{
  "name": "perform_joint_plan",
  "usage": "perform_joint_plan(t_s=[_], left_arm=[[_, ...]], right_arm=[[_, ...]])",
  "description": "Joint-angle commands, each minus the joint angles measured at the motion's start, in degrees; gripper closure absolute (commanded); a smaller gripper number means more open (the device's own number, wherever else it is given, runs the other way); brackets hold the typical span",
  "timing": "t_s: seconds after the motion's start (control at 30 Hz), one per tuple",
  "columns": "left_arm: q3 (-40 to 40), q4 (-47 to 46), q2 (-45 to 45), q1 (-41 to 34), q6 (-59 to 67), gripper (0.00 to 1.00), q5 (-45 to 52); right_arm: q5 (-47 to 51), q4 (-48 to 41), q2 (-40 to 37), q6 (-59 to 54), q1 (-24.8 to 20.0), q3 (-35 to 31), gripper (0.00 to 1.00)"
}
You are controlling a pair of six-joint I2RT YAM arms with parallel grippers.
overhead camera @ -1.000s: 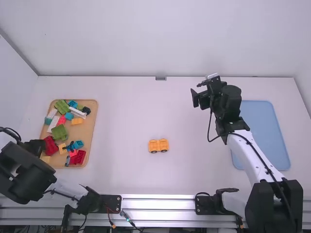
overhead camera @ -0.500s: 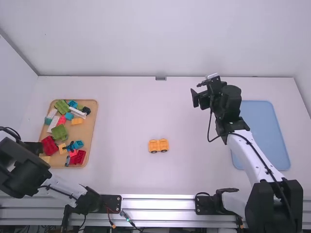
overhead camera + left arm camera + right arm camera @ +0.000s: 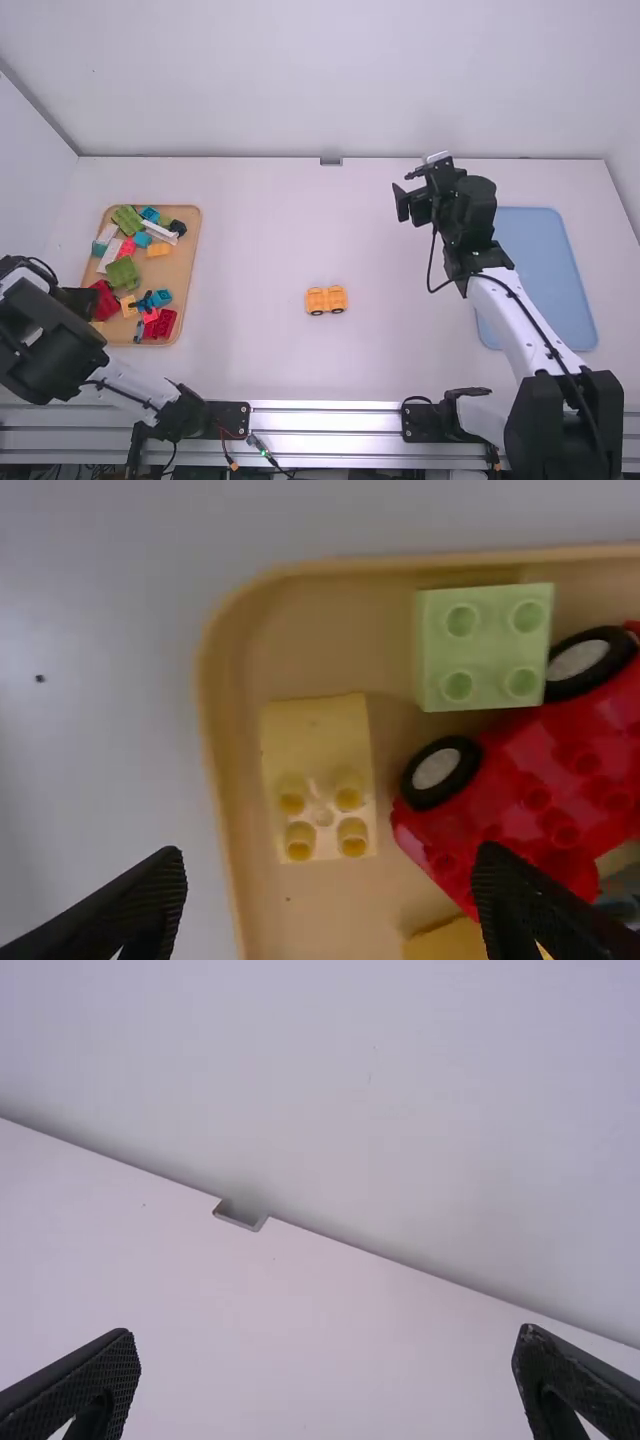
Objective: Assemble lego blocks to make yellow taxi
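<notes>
My left gripper [image 3: 78, 302] hangs over the near left corner of the block tray in the high view. Seen from the left wrist, my left gripper [image 3: 328, 910] stands open above a yellow sloped block [image 3: 320, 778], nothing between its fingers. The orange-yellow car base [image 3: 326, 300] with black wheels sits alone mid-table. My right gripper [image 3: 412, 203] is held up at the far right of the table; in the right wrist view my right gripper [image 3: 328, 1370] is wide open over bare table. Another yellow block [image 3: 158, 249] lies in the tray.
The wooden tray [image 3: 184, 298] at the left holds green, red, white, blue and pink blocks. A blue tray [image 3: 545, 270] lies at the right, partly behind the right arm. Walls border the table's far side.
My left gripper and wrist have shifted and turned slightly over the tray's near left corner. The right arm and the orange-yellow car base have stayed still.
</notes>
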Motion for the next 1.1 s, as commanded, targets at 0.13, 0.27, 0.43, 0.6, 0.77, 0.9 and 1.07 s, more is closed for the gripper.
perform_joint_plan(t_s=[0.13,0.27,0.43,0.6,0.77,0.9,1.07], left_arm=[[-0.33,-0.02,4.15,-0.11,-2.34,0.27,-0.59],[-0.33,0.09,4.94,0.00,-2.32,0.35,-0.63],[0.68,-0.09,4.92,-0.48,-2.19,0.36,-0.68],[2.95,-2.51,4.92,-0.55,-1.46,0.36,-0.72],[1.84,-1.95,4.94,-0.09,-1.77,0.36,-3.26],[-0.31,0.79,4.94,-0.55,-2.08,0.34,-3.17],[-1.49,2.60,4.94,-0.33,-1.46,0.35,-3.21]], right_arm=[[0.09,-0.33,0.44,-0.15,0.04,1.90,0.01],[0.48,-0.31,0.44,-0.15,0.04,1.90,0.01],[0.48,-0.31,0.44,-0.13,0.04,1.90,0.01],[0.50,-0.35,0.44,-0.13,0.04,1.90,0.01],[0.48,-0.39,0.44,-0.11,0.04,1.90,0.01],[0.48,-0.52,0.44,-0.11,0.04,1.90,0.01],[0.48,-0.52,0.44,-0.07,0.04,1.90,0.01]])
